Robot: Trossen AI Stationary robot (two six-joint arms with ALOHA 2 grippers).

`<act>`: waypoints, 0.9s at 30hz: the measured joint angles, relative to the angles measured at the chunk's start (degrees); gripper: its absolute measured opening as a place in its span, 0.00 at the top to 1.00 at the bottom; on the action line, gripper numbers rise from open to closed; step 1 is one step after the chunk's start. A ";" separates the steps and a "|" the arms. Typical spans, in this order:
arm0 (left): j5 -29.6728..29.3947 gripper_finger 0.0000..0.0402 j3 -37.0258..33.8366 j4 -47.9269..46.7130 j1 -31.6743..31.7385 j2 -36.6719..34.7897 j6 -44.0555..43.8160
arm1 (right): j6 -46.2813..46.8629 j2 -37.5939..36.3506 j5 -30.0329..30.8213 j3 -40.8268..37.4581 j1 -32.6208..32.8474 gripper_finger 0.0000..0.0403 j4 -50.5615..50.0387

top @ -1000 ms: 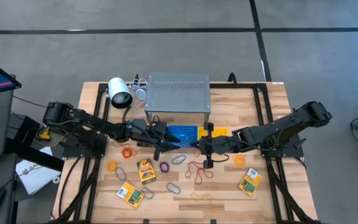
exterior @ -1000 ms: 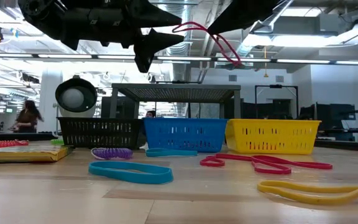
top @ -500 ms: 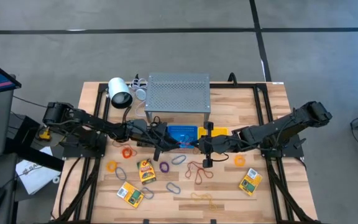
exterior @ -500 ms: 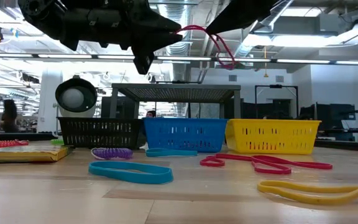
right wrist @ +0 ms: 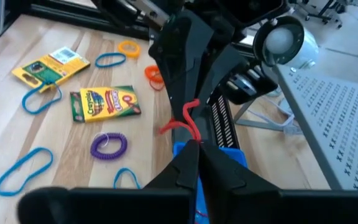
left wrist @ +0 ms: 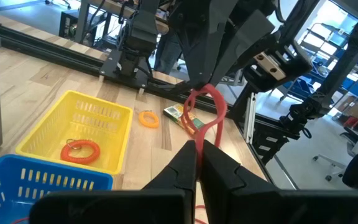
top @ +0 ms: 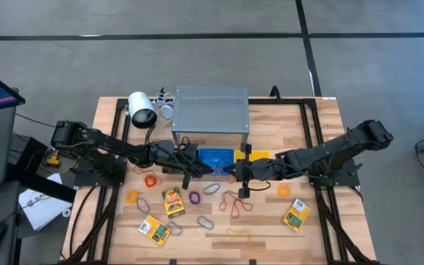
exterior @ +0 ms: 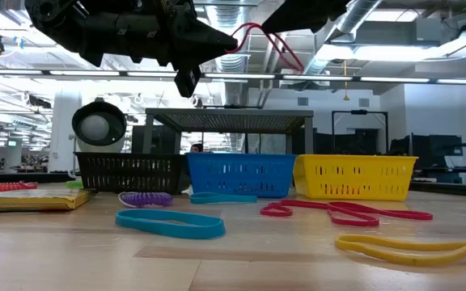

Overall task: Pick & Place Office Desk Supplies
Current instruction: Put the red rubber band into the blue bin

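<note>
A thin red band loop [exterior: 259,39] hangs in the air between my two grippers, above the blue basket [top: 216,156]. My left gripper [left wrist: 197,148] comes from the table's left and is shut on one end of it. My right gripper [right wrist: 194,147] comes from the right and is shut on the other end. On the table lie crayon packs [top: 173,201] [top: 296,215], more red bands [top: 234,202], a purple coil [right wrist: 109,145], orange rings [top: 132,196] and oval loops [top: 205,221]. My left gripper pinches one end of the red band [left wrist: 199,134] between its two fingertips, reaching nearly level from the table's left. The band loops onward to the other gripper, clear of the table. My right gripper pinches the band's other end [right wrist: 190,132] at its fingertips, slanting down from the table's right. The band arches between the two grippers, slack and lifted clear.
A yellow basket [top: 260,156] holding an orange coil [left wrist: 81,150] stands right of the blue one, a black basket [exterior: 128,171] left of it. Behind them stand the grey perforated shelf [top: 210,110] and a white lamp-like cylinder [top: 141,110]. Teal [exterior: 170,221] and yellow [exterior: 411,246] bands lie near the front.
My left gripper has shut on the red band's near end without shifting. The band's drooping far part has drawn up a little toward my right gripper, which has tipped slightly.
</note>
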 joint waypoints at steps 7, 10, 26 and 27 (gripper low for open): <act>0.00 0.99 0.00 0.02 0.72 0.00 2.06 | 3.92 0.00 -0.20 0.00 -2.30 0.82 -1.48; -0.02 0.99 0.00 0.02 1.69 0.00 2.09 | 4.06 0.00 -0.58 0.00 -2.96 0.71 -1.36; 2.08 0.99 -0.02 -0.64 5.20 -7.48 6.47 | 2.79 0.00 4.76 5.56 -2.64 0.38 -5.97; 2.09 0.99 -0.02 -0.97 5.22 -8.39 6.58 | 2.82 0.00 6.29 5.81 -2.64 0.38 -6.49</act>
